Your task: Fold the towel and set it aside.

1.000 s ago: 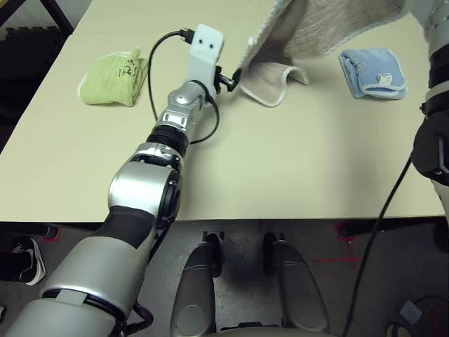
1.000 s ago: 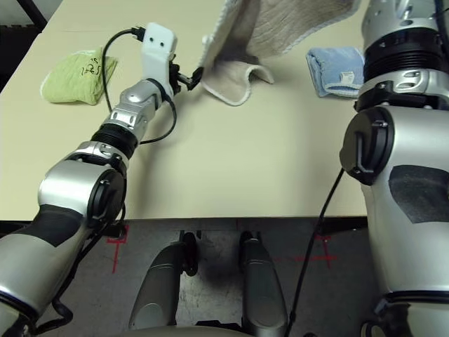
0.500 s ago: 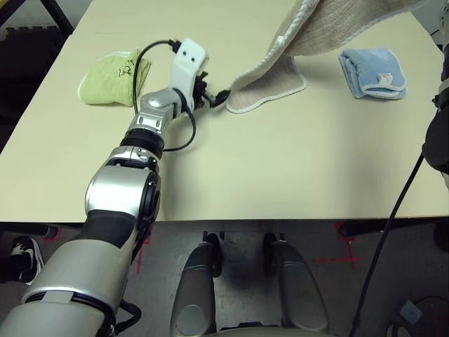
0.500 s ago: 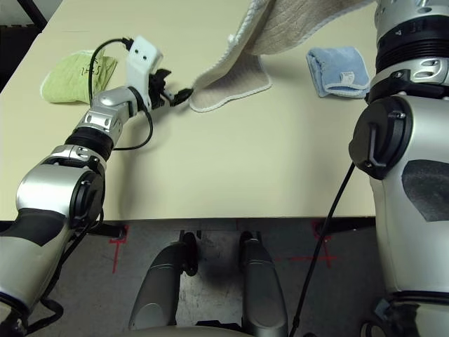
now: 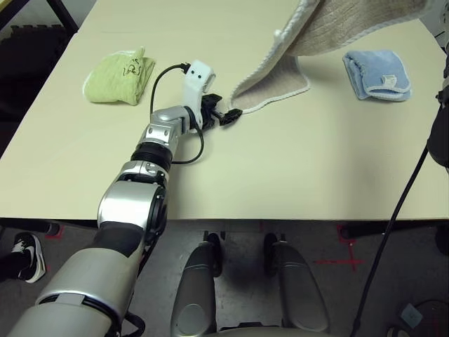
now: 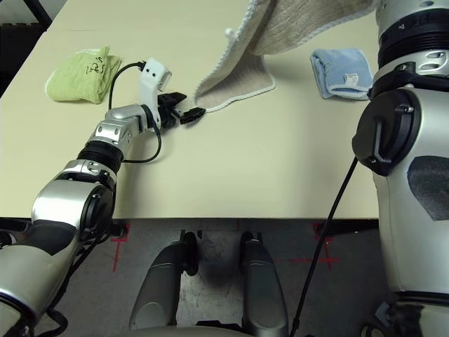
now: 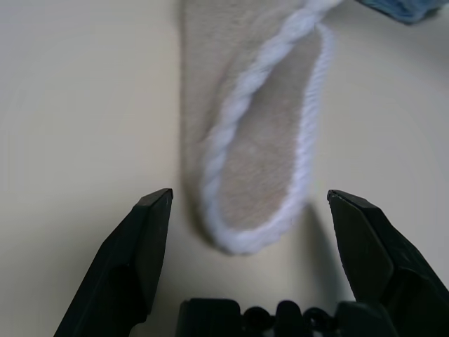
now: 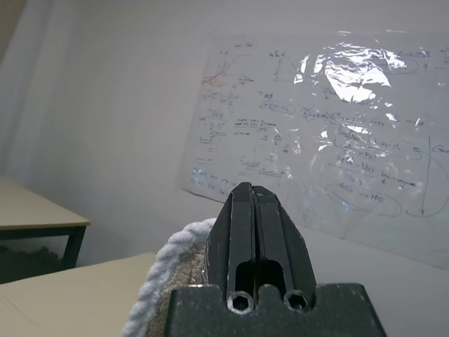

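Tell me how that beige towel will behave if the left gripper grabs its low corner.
Probably floppy: the towel hangs from above and drapes onto the table. Its corner lies flat between the open left gripper, so it should bunch rather than resist. The thick edging likely grips well.

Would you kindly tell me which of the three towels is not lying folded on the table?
The beige towel: it hangs lifted, only its lower corner resting on the table, while the green towel and blue towel lie folded.
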Available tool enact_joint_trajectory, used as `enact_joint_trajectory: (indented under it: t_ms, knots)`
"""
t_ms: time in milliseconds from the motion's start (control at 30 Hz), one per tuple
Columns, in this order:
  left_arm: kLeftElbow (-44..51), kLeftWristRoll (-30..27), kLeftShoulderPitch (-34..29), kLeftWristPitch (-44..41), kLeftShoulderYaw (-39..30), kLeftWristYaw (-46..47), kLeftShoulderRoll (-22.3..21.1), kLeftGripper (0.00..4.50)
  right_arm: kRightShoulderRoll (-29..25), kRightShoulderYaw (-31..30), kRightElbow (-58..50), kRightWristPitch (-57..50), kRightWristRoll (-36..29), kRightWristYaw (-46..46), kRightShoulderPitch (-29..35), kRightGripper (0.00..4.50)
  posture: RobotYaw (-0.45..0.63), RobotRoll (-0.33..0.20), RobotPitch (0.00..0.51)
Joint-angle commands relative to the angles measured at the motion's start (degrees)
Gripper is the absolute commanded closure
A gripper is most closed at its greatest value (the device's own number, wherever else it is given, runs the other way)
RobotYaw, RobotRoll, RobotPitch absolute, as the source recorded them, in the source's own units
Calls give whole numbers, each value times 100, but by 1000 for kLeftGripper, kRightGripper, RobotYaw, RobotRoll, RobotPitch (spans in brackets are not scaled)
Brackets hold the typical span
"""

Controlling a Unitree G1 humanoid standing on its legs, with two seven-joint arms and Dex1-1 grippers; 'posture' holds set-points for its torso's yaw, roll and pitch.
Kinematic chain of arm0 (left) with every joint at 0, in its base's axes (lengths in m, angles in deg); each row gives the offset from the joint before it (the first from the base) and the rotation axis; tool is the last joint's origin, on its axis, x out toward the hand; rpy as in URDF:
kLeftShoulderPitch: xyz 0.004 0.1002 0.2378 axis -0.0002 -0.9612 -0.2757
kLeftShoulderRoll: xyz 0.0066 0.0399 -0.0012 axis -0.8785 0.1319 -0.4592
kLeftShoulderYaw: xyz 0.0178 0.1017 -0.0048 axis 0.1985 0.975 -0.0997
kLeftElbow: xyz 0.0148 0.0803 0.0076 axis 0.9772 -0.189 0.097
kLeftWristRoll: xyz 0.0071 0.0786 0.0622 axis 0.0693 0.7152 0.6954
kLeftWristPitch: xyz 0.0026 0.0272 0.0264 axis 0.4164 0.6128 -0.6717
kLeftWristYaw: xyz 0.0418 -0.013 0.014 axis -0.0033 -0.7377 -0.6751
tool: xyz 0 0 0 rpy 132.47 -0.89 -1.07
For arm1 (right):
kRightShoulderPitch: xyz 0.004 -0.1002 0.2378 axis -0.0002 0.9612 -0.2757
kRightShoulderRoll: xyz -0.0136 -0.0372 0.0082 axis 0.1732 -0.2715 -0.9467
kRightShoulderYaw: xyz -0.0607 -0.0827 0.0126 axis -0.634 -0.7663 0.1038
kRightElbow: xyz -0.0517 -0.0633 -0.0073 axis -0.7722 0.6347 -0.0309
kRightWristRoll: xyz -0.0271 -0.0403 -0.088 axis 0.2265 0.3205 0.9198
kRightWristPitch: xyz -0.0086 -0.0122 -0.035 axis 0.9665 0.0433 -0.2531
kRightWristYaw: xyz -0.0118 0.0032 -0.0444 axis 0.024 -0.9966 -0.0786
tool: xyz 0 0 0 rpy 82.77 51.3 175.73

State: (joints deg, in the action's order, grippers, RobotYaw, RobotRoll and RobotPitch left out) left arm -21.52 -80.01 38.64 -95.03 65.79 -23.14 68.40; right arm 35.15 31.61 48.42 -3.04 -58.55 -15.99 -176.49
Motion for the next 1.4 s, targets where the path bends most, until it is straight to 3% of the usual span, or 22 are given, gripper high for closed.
enact_joint_trajectory:
  t_ms: [33, 333, 600, 833, 967, 1267, 1400]
  knots:
    - [111, -61, -47, -346, 15, 4, 10, 0, 17, 70, -58, 113, -38, 57, -171, 4436, -67, 0, 321]
    - [186, -387, 3, -1297, -227, 143, -68, 0, 44, 80, -122, 108, -32, 45, -173, 4436, -68, 0, 320]
    - [937, -693, -113, -2354, -220, -90, -210, 0, 54, 78, -137, 106, -36, 25, -149, 4436, -58, 0, 320]
    - [1437, -925, -332, -2902, -352, 321, -60, 0, 65, 82, -135, 123, -38, 27, -109, 4436, -48, 0, 317]
    - [1487, -963, -370, -2906, -352, 455, 6, 956, 79, 83, -133, 132, -39, 36, -102, 4500, -48, 0, 316]
    - [1341, -964, -342, -2938, -354, 649, 156, 4457, 71, 76, -118, 134, -24, 39, -86, 4500, -54, 0, 317]
    - [1410, -907, -302, -2959, -262, 509, -51, 4457, 16, 70, -118, 124, 3, 61, -3, 4500, -53, 0, 319]
